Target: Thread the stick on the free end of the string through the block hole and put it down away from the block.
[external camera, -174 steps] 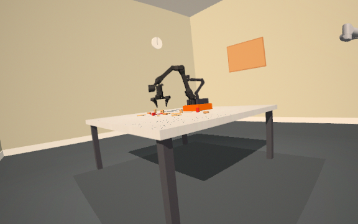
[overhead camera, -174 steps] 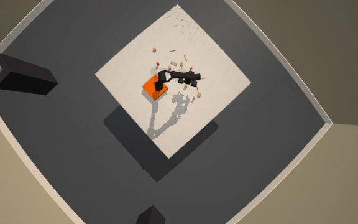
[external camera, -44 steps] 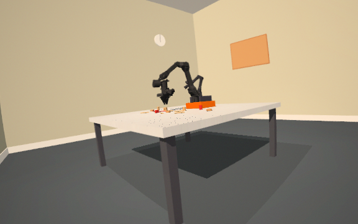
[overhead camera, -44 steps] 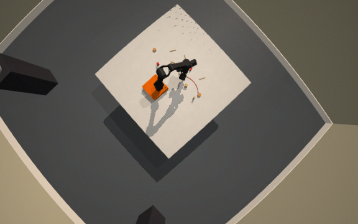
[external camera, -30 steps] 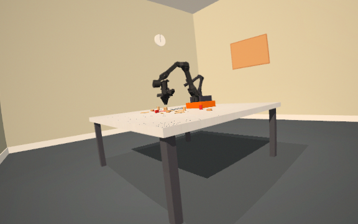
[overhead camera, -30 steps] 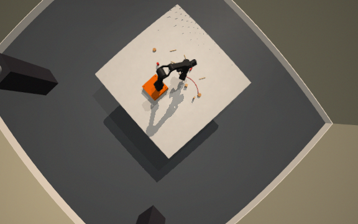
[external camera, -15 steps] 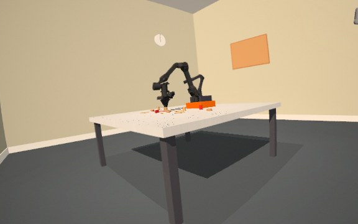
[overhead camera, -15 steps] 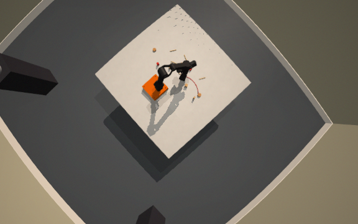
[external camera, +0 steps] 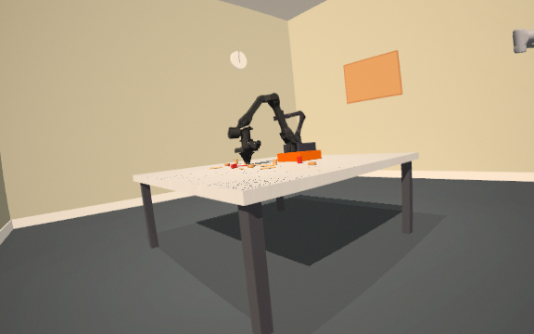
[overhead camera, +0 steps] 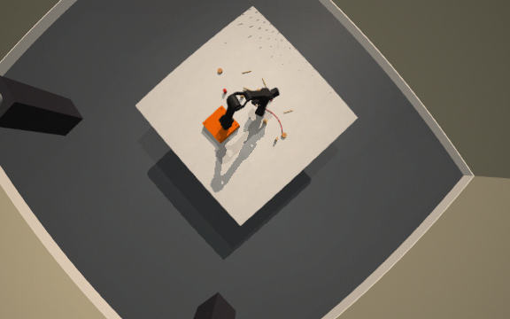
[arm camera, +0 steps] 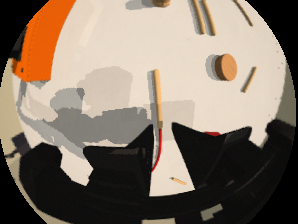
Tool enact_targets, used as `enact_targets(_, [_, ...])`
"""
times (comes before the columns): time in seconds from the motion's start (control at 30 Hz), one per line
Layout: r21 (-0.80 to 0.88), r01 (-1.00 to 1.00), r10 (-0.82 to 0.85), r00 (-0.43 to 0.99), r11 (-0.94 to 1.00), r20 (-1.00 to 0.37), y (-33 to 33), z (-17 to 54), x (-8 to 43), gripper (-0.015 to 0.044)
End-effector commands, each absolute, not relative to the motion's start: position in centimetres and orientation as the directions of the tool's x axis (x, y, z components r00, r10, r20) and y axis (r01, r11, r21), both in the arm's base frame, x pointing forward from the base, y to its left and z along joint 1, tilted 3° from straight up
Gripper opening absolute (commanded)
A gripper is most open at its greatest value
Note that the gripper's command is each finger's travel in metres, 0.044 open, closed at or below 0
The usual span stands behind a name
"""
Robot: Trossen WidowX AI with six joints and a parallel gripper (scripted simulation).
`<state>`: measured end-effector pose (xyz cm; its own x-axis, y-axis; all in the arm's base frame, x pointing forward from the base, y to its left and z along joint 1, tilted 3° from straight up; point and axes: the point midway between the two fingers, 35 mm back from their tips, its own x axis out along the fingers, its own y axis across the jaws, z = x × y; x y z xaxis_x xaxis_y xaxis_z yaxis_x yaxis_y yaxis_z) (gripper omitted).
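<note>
The stick (arm camera: 157,95) on the string lies pale and thin in the wrist view, its string end at the gap between the fingertips. My gripper (arm camera: 162,125) (external camera: 247,162) points down, low over the table, partly open with a narrow gap and nothing gripped. The red string (arm camera: 160,145) (overhead camera: 278,119) runs from the stick down between the fingers and curves to the round button (overhead camera: 284,135). A small wooden piece (overhead camera: 265,120) between arm and button may be the block; its hole is too small to see. The block cannot be made out in the wrist view.
Loose sticks (arm camera: 249,79) (overhead camera: 288,112) (overhead camera: 246,72) lie around. A wooden disc (arm camera: 226,67) stands right of the stick in the wrist view. A red piece (arm camera: 212,133) shows behind the right finger. Another red piece (overhead camera: 225,90) is near the orange base (overhead camera: 212,124) (arm camera: 44,45).
</note>
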<state>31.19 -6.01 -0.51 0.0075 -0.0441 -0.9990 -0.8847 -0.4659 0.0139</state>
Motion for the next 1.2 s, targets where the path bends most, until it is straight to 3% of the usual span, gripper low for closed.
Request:
enact_targets(0.0, [0.020, -0.882, -0.042, 0.000, -0.471, -0.999, -6.0, -1.4, 31.0, 0.0122])
enact_targets(0.27, [0.020, -0.882, -0.042, 0.000, -0.471, -0.999, -6.0, -1.6, 30.9, 0.0122])
enact_targets(0.43, [0.018, -0.885, -0.043, 0.002, -0.466, -0.999, -6.0, -1.4, 31.0, 0.0000])
enact_targets(1.17, [0.018, -0.885, -0.043, 0.002, -0.466, -0.999, -6.0, 0.3, 31.1, 0.0000])
